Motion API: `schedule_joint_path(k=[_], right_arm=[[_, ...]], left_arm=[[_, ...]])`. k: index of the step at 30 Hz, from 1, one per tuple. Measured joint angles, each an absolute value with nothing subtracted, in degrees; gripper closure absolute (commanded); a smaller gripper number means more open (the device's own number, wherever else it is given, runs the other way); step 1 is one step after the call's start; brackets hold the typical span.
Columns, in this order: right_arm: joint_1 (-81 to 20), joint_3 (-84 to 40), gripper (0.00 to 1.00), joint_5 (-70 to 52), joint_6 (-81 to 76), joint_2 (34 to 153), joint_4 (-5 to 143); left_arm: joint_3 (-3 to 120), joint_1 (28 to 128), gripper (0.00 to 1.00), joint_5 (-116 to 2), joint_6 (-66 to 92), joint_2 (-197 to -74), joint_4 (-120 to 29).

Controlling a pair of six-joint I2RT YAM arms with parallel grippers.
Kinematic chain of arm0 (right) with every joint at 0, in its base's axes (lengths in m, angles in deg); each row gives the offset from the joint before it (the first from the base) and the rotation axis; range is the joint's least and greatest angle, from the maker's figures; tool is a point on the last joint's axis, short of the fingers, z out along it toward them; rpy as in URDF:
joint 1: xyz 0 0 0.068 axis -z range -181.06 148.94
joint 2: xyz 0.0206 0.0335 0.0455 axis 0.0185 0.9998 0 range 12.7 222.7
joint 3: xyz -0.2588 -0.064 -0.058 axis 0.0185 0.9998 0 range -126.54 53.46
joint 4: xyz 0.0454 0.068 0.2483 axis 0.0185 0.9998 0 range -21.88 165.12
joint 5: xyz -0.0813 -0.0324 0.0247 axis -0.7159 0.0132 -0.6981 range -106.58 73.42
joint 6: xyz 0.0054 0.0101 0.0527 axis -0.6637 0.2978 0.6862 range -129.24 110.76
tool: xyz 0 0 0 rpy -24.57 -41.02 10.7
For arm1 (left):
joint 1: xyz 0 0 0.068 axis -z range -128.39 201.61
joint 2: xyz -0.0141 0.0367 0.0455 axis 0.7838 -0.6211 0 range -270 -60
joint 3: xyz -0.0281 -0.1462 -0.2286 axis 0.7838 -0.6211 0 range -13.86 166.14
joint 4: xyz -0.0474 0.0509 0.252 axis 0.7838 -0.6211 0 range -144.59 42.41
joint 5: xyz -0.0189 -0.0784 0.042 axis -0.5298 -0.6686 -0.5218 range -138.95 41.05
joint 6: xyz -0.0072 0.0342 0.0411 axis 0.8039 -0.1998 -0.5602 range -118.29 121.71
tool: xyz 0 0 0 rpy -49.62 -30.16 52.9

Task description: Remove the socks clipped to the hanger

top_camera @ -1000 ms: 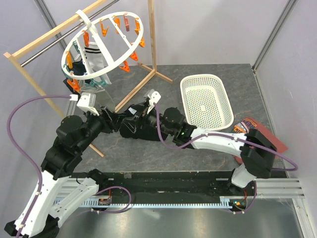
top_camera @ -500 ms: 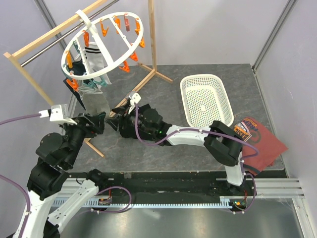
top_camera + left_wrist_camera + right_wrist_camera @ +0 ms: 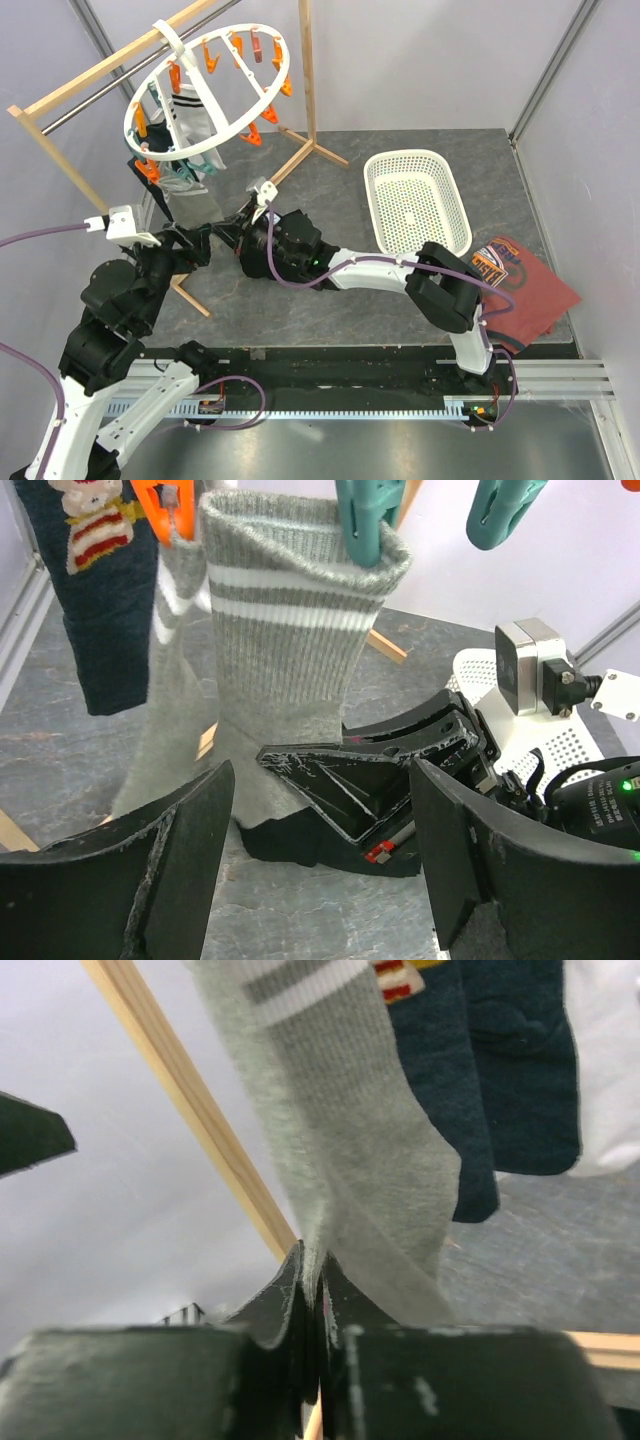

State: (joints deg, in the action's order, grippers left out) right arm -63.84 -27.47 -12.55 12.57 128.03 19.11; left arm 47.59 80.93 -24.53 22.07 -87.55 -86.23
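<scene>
One change: right hand [image 3: 308, 1272] now clamped on grey sock [image 3: 365, 1160]; left hand [image 3: 320, 825] apart.

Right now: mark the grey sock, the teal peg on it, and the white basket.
grey sock [image 3: 290, 650], left wrist view, ribbed leg.
teal peg [image 3: 362, 540], left wrist view, lower end gripping the cuff.
white basket [image 3: 405, 155], top external view, far rim.

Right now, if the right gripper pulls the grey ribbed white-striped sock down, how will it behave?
The grey ribbed sock will probably stretch first: its soft knit creases in the right gripper. It looks light, so it should hang floppy once the teal plastic peg lets go.
</scene>
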Motion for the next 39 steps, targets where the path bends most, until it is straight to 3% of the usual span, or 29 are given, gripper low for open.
schedule_joint_path(k=[7,17,26,39], right_arm=[[-63.82,-20.78,1.0,-15.17,10.84,120.64,21.58],[-64.3,-20.37,1.0,-18.52,4.89,111.37,26.91],[-69.33,-20.63,1.0,-28.73,-10.12,110.63,38.82],[-72.46,-21.0,1.0,-33.21,-16.59,110.63,39.94]], left_arm=[[49.17,80.93,0.26,-25.18,20.71,-89.12,-87.49],[62.19,80.93,0.33,-22.41,28.25,-99.55,-94.6],[69.91,80.93,0.36,-22.03,33.94,-104.88,-99.17],[79.9,80.93,0.38,-16.26,33.94,-111.07,-101.2]])
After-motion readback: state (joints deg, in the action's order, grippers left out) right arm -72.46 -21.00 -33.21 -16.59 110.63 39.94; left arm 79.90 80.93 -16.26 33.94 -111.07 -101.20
